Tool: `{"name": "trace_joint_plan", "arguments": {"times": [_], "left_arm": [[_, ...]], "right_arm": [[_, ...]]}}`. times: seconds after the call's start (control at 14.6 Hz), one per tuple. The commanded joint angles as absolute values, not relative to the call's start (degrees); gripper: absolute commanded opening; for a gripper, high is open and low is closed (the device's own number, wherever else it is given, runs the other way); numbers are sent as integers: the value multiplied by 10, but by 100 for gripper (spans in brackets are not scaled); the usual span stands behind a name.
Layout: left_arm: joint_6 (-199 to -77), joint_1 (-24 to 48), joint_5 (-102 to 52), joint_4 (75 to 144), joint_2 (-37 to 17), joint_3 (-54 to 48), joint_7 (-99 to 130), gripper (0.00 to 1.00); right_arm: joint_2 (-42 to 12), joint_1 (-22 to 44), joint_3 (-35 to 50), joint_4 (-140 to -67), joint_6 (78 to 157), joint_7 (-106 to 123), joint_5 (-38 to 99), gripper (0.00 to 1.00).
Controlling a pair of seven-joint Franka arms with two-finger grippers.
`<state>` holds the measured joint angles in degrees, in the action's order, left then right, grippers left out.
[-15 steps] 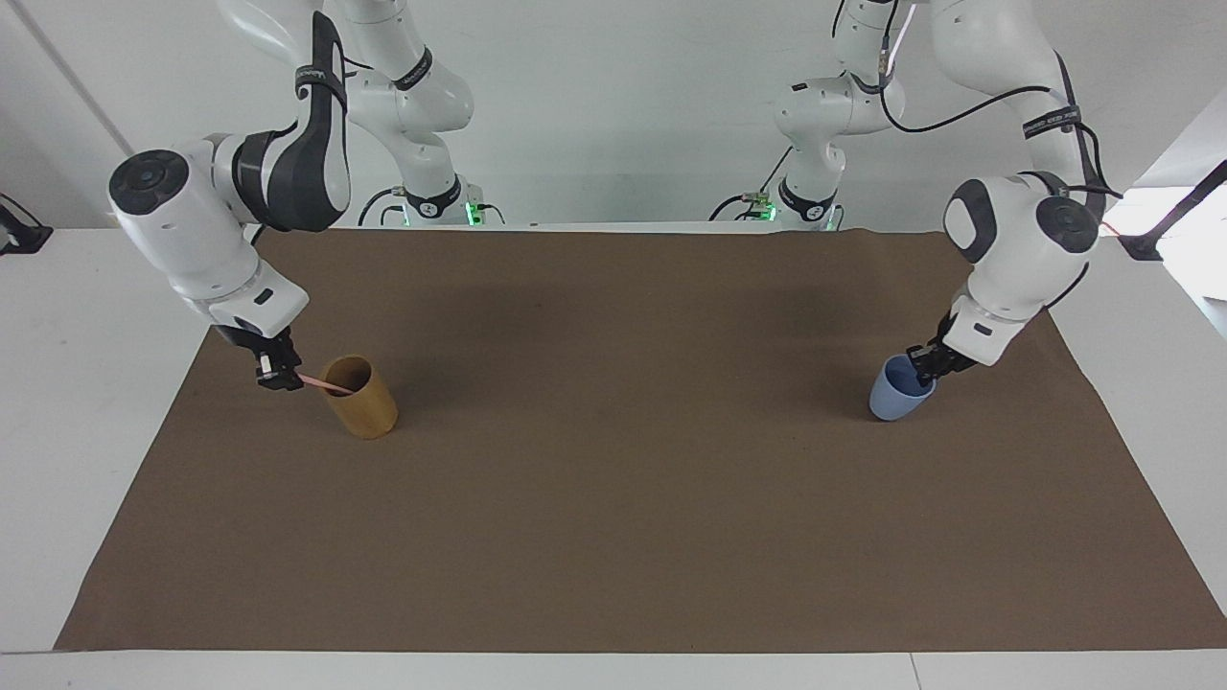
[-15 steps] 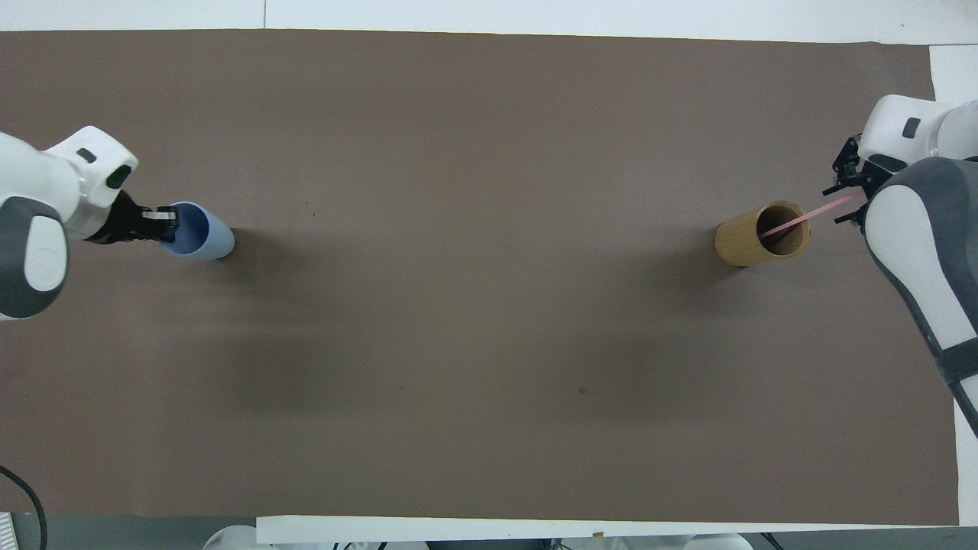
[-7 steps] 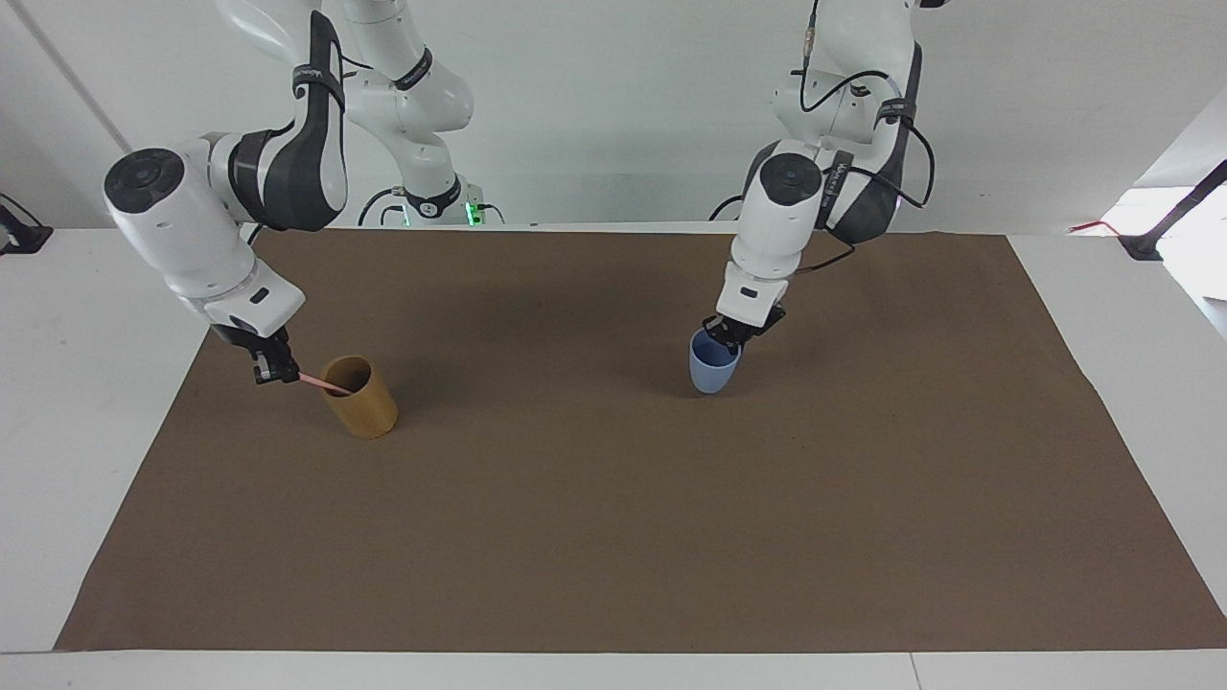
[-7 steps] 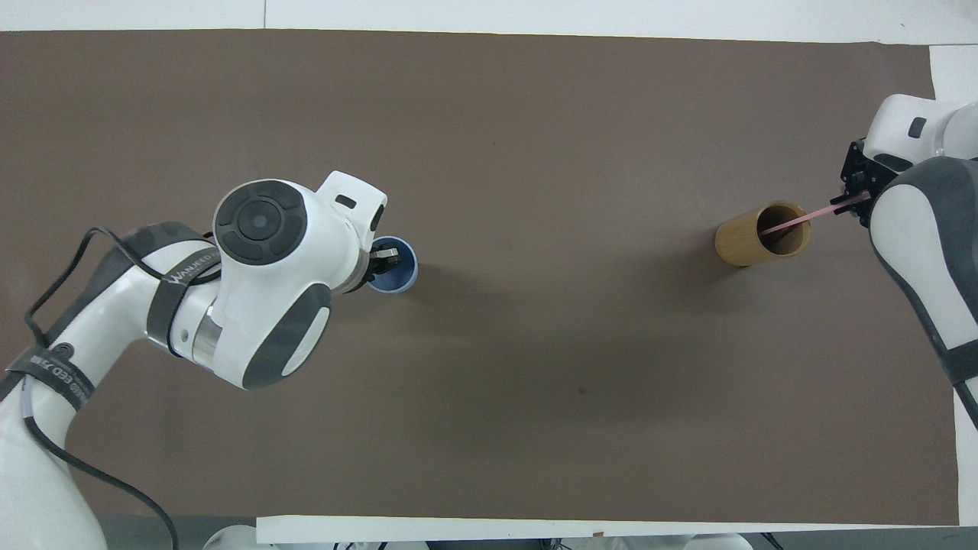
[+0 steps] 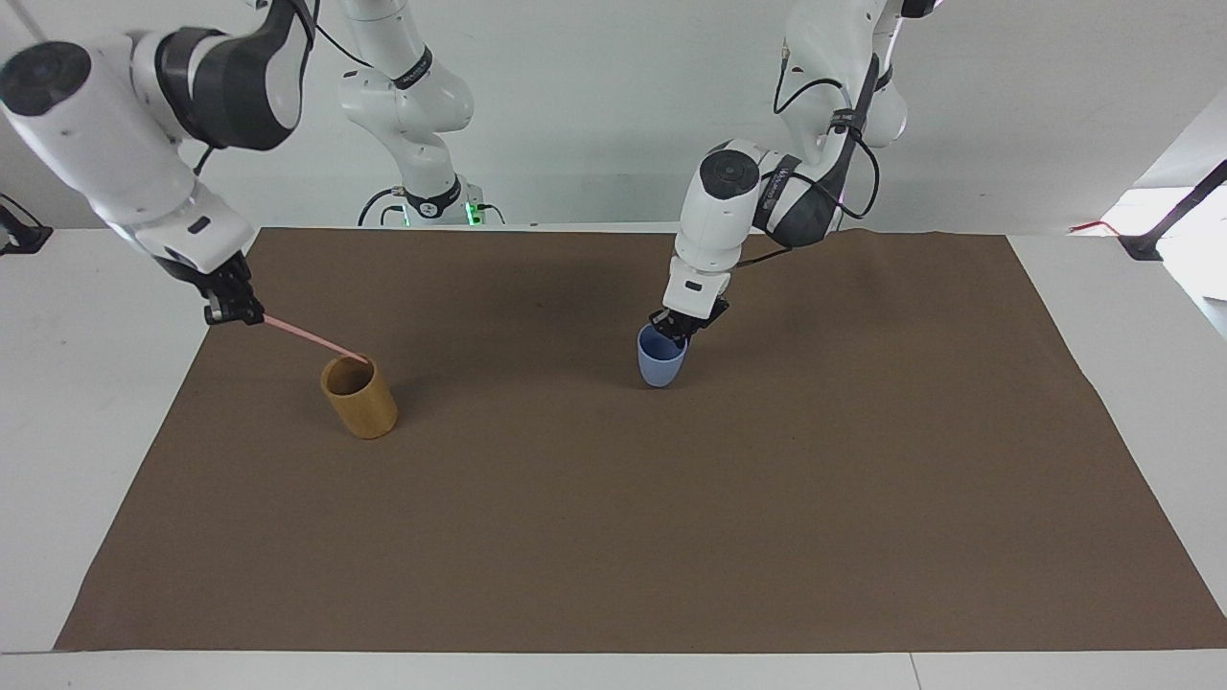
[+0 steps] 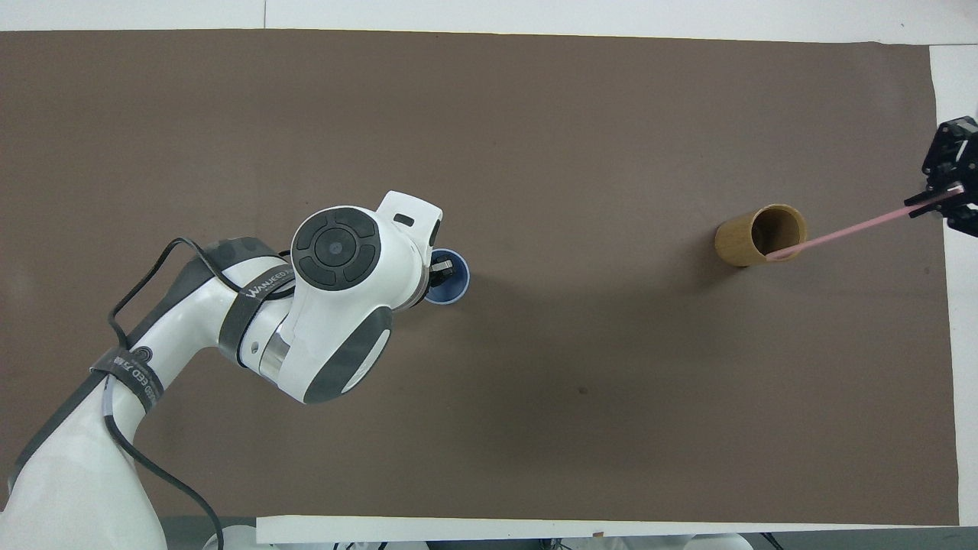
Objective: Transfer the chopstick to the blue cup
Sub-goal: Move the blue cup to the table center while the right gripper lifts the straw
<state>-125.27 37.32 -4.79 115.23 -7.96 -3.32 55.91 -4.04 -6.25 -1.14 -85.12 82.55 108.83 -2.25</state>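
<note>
While the right gripper (image 5: 233, 311) is hanging above the mat's edge at the right arm's end of the table, we are noting its fingertips pinched shut on the upper end of the chopstick (image 5: 309, 335). We are recording the pale pink stick slanting down from that grip, its lower tip lying at the rim of the tan cup (image 5: 360, 398); whether the tip is touching the rim we cannot tell. We are observing the tan cup standing upright on the brown mat (image 5: 613, 537). We are finding the left gripper (image 5: 677, 331) clamped on the rim of the blue cup (image 5: 659, 360), which is sitting upright near the table's middle, well apart from the tan cup, toward the left arm's end.
</note>
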Motion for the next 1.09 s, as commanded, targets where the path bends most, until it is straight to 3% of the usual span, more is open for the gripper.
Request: {"name": "trace_joint_plan", "arguments": {"times": [0.0, 0.21, 0.27, 0.62, 0.82, 1.03], "left_arm": [[-1259, 378, -59, 1146, -83, -27, 561, 26], [-1260, 379, -59, 1144, -83, -27, 562, 73], [-1259, 379, -58, 1143, -82, -26, 561, 98], [-1157, 353, -55, 1085, -52, -15, 552, 100], [-1063, 295, -48, 1004, -48, -12, 466, 100], [-976, 200, -43, 933, -41, -5, 312, 100]], "right_arm": [[-51, -61, -6, -748, 714, 1025, 0, 0], [-49, -58, 1, -729, 658, 904, 52, 0], [-41, -58, 11, -729, 664, 855, 74, 0], [-16, 0, 65, -775, 705, 562, 97, 0], [38, 22, 67, -894, 801, 482, 140, 0], [55, 103, 69, -967, 924, 368, 149, 0]]}}
